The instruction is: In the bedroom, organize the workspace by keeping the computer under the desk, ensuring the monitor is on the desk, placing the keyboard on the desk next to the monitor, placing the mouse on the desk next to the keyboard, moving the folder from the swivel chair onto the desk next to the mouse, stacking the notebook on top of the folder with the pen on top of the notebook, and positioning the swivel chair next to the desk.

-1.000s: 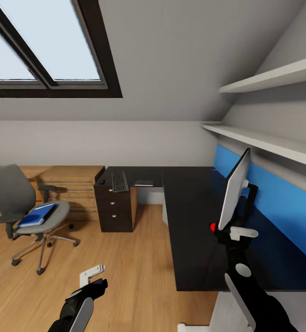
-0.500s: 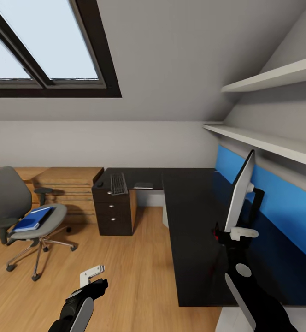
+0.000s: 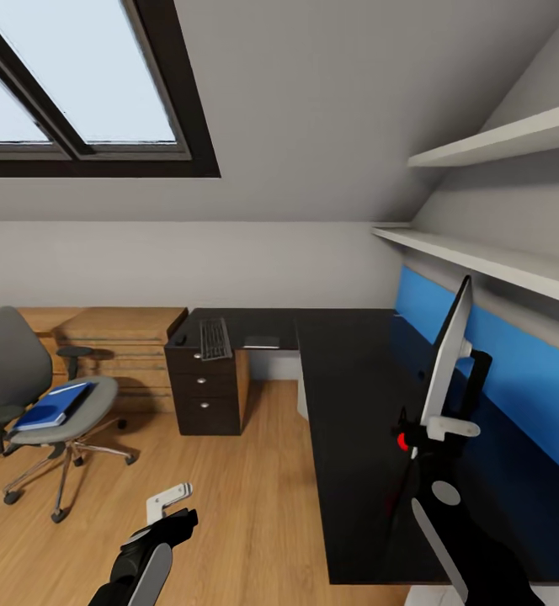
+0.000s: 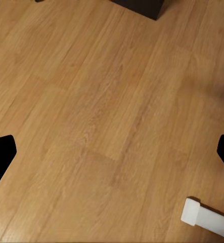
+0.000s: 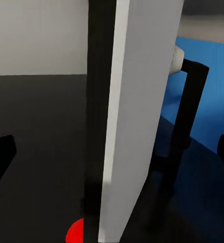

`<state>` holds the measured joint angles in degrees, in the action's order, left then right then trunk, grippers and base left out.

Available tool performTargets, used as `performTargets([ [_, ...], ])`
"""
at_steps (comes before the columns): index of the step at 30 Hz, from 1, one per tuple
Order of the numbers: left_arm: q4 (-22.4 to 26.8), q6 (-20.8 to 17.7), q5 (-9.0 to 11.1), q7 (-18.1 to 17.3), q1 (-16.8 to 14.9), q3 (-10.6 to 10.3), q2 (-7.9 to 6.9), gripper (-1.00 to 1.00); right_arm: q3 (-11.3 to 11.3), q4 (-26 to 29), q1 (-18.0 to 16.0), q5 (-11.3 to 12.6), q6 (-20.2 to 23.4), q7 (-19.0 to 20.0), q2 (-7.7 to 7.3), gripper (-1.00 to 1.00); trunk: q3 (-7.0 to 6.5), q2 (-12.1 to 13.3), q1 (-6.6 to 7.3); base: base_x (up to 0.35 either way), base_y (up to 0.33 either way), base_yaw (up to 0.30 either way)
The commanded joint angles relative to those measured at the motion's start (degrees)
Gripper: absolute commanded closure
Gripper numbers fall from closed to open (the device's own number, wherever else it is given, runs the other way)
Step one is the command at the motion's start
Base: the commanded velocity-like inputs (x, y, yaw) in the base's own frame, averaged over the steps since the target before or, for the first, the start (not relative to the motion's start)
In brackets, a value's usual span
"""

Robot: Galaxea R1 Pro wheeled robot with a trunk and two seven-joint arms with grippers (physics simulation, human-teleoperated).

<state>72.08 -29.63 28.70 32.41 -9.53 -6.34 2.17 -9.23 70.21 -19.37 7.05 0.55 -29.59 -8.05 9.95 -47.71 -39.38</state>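
The step in hand appears to be the monitor's: the right gripper (image 3: pixel 416 438) is at the lower edge of the monitor (image 3: pixel 446 353), which stands edge-on over the desk (image 3: pixel 347 404) near its right-hand side, close in front of the blue back panel (image 3: pixel 515 370). In the right wrist view the monitor's (image 5: pixel 137 116) pale slab rises between the two dark fingertips at the picture's sides, which stand wide apart, so the gripper looks spread around the panel rather than clamped on it; whether the pads touch it cannot be told. The monitor is thin, grey-white on its rear face, dark along the edge, and carried on a black stand (image 3: pixel 473 379) toward the panel; a small red mark sits by its lower corner. If the monitor already rests on the desktop, the next move calls for letting go cleanly and backing the arm off without tipping the screen, then turning to the keyboard (image 3: pixel 215 338), which lies at the far left end of the desk above the drawer unit (image 3: pixel 205 391). The blue folder (image 3: pixel 52 406) lies on the seat of the swivel chair (image 3: pixel 27 396), well apart from the desk. The left gripper (image 3: pixel 168 503) hangs over the wooden floor (image 4: pixel 101 116), released and holding nothing.
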Motion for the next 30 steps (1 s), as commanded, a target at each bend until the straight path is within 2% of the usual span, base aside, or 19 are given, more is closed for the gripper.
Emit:
performTargets([
  [1, 0.1, -0.1, 0.6, 0.5, 0.0, -0.1, 0.0, -1.0, -0.2, 0.0, -0.1, 0.5, 0.1, -0.6, -0.1, -1.0, 0.09, -0.1, -0.02, 0.028, 0.0, 0.0],
  [13, 0.1, -0.1, 0.6, 0.5, 0.0, -0.2, 0.11, -1.0, -0.1, -2.2, -0.1, 0.7, 0.3, -0.8, -0.12, -1.0, 0.09, -0.1, -0.02, 0.128, 0.006, 0.0],
  [19, 0.1, -0.1, 0.6, 0.5, 0.0, -0.3, 0.11, -1.0, 1.5, -4.2, -0.2, 0.8, 0.2, -0.8, -0.12, -1.0, 0.09, -0.1, -0.02, 0.067, 0.0, 0.0],
  [30, 0.0, -0.1, 0.6, 0.5, 0.0, -0.3, 0.2, -1.0, 1.9, -4.8, -0.2, 0.8, 0.2, -0.7, -0.12, -1.0, 0.09, -0.1, -0.02, 0.106, 0.009, 0.0],
])
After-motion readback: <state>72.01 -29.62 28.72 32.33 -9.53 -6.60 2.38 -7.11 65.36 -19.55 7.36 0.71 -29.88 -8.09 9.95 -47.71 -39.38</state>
